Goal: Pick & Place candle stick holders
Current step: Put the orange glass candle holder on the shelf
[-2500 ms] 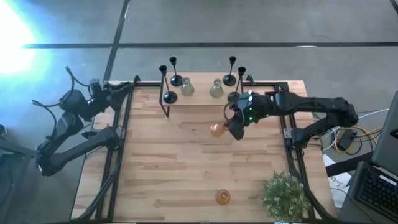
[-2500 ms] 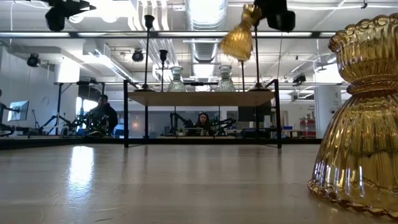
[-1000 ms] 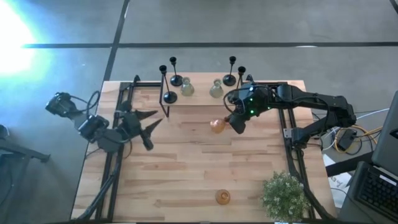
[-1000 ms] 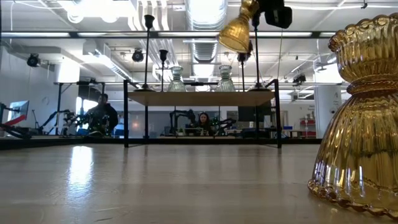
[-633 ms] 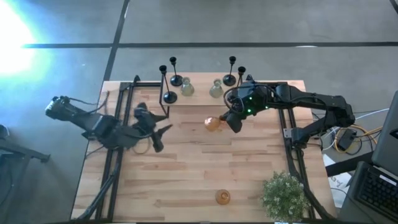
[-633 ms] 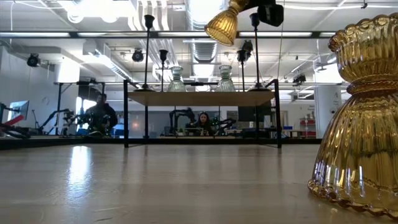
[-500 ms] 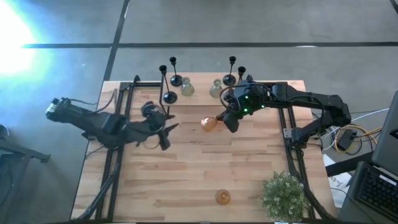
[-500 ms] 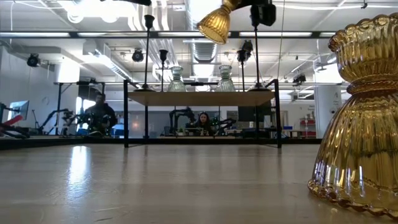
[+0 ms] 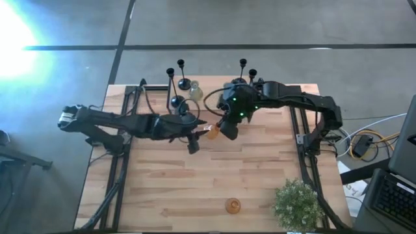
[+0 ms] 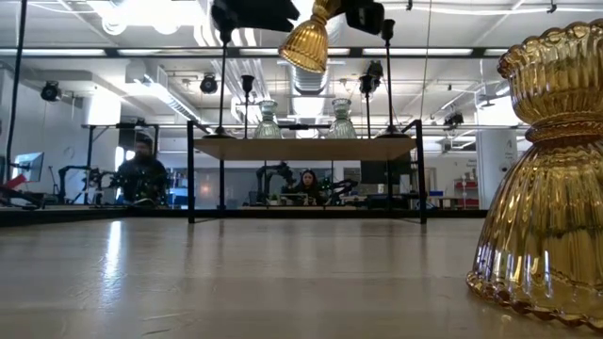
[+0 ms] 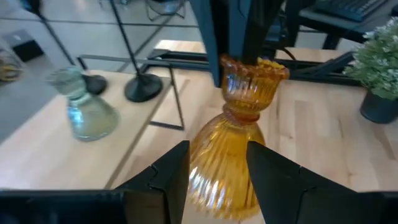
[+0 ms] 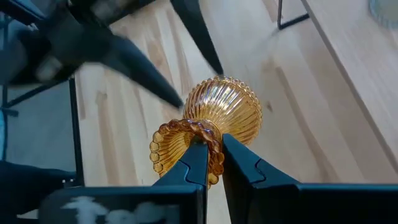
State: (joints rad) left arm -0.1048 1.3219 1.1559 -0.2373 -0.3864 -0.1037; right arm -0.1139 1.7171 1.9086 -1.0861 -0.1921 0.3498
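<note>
Holding: ribbed amber glass candle holder [image 12: 214, 115] is being pinched at its rim by the closed right gripper [image 12: 209, 163].
Receiving: open left gripper [image 11: 214, 167] is being brought around its flared body.
Handling: judged fragile, slippery; waist grip advised.

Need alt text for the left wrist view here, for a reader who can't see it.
An amber glass holder hangs upright above the wooden table, pinched at its rim by the right tool, with the left tool open around its ribbed base. Behind are a pale-green glass holder, a black holder and a potted plant.

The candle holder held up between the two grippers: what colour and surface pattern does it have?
The held candle holder is amber glass with vertical ribs, clearest in the left wrist view.
</note>
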